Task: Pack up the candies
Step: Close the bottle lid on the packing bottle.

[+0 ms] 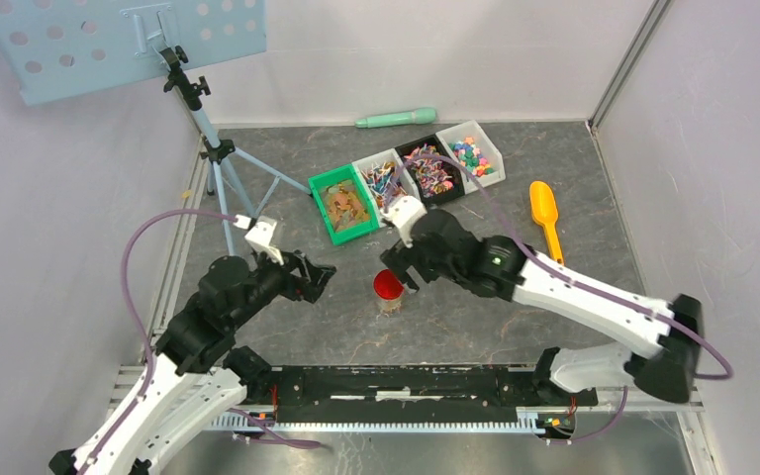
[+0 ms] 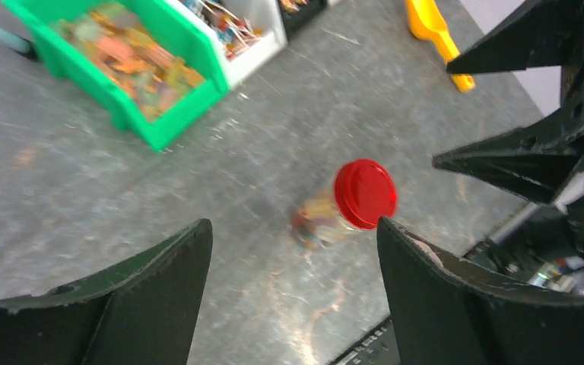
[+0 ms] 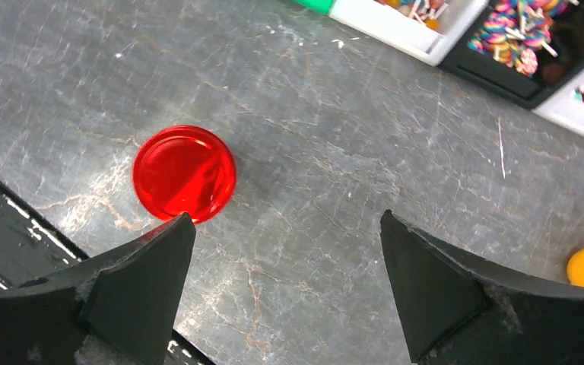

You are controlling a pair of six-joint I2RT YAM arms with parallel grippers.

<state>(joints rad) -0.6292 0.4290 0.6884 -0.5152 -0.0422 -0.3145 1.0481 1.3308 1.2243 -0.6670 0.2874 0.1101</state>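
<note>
Apparently packed, the candies (image 2: pixel 315 219) sit in a clear jar (image 1: pixel 390 303) under its red lid (image 3: pixel 185 173), upright on the worktop (image 1: pixel 475 332). Left hand (image 1: pixel 319 281) and right hand (image 3: pixel 287 220) gape empty; each should lift straight clear without nudging it.

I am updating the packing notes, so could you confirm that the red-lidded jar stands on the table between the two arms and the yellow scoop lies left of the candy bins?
Not quite: the top external view shows the yellow scoop lying right of the candy bins, not left. The red-lidded jar does stand on the table between the left arm and the right arm.
</note>
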